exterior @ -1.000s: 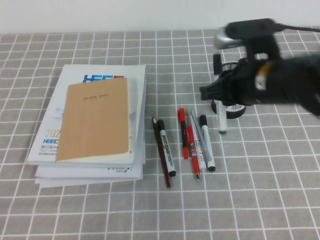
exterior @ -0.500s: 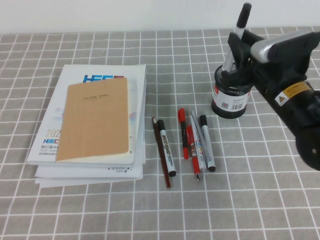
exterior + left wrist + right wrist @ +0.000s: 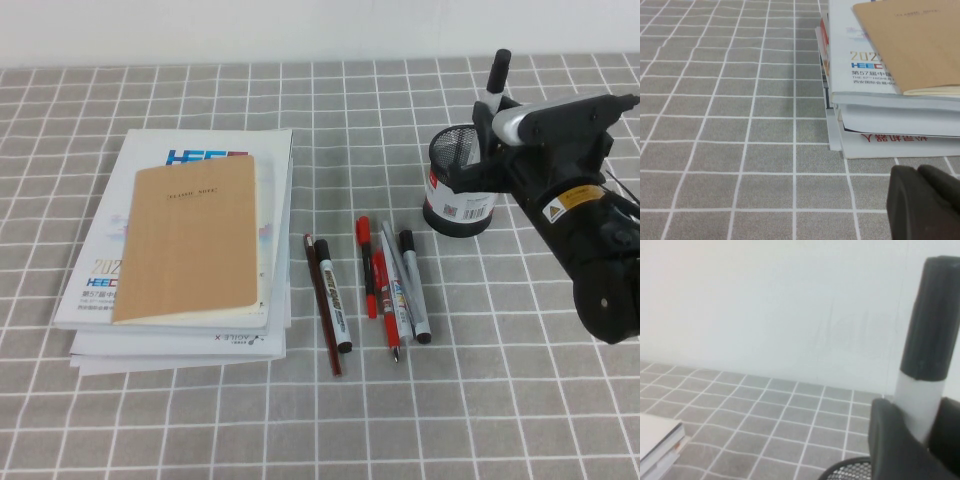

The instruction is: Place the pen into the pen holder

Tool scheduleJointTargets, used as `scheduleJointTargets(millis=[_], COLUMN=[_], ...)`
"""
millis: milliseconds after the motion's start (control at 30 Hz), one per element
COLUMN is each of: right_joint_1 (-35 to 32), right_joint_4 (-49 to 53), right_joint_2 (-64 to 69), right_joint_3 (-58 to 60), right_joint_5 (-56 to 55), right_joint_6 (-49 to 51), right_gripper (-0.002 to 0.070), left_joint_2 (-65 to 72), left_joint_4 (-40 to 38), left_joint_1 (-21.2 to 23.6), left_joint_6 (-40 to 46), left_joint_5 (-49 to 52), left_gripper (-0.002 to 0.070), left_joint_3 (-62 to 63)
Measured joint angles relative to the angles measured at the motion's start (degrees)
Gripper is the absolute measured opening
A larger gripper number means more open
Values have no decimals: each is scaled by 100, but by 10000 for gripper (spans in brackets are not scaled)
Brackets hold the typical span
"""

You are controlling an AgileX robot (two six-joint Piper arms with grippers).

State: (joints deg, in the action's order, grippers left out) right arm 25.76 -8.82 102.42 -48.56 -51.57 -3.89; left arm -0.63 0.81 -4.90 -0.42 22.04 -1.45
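Note:
The pen (image 3: pixel 496 78), white-barrelled with a black cap, stands nearly upright in my right gripper (image 3: pixel 487 118), which is opening around its barrel. Its lower part is inside the pen holder (image 3: pixel 457 192), a black mesh cup with a barcode sticker. Its lower end is hidden behind the gripper. In the right wrist view the pen (image 3: pixel 925 365) rises between the fingers (image 3: pixel 892 440), with the holder's mesh rim (image 3: pixel 850 472) just below. My left gripper (image 3: pixel 922 197) is shut and empty, low over the cloth near the book stack.
A stack of books (image 3: pixel 180 250) with a brown notebook on top lies at the left, and shows in the left wrist view (image 3: pixel 890 75). Several pens (image 3: pixel 395 285) and a marker with a brown pencil (image 3: pixel 330 300) lie at mid-table on the grey checked cloth.
My right gripper lifted the pen from beside the holder and turned it upright. In the last half second it shifted right and lowered over the holder.

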Motion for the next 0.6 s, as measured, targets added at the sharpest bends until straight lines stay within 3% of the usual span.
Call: scheduleJointTargets(millis=[67, 200, 300, 467, 600], right_joint_1=[0, 0, 0, 0, 0], right_joint_4=[-103, -247, -215, 14, 26], right_joint_2=[0, -41, -301, -1156, -1614], right_joint_3=[0, 0, 0, 133, 249], right_joint_5=[29, 73, 350, 791, 940], right_joint_6=[0, 0, 0, -4, -26], right_gripper=[269, 329, 275, 45, 1], left_joint_2=[0, 0, 0, 0, 0], left_joint_4=[0, 0, 0, 0, 0], left_joint_1=[0, 0, 0, 0, 0], left_joint_6=[0, 0, 0, 0, 0], left_joint_5=[0, 0, 0, 0, 0], left_gripper=[-5, -5, -5, -5, -5], left_joint_3=[0, 0, 0, 0, 0])
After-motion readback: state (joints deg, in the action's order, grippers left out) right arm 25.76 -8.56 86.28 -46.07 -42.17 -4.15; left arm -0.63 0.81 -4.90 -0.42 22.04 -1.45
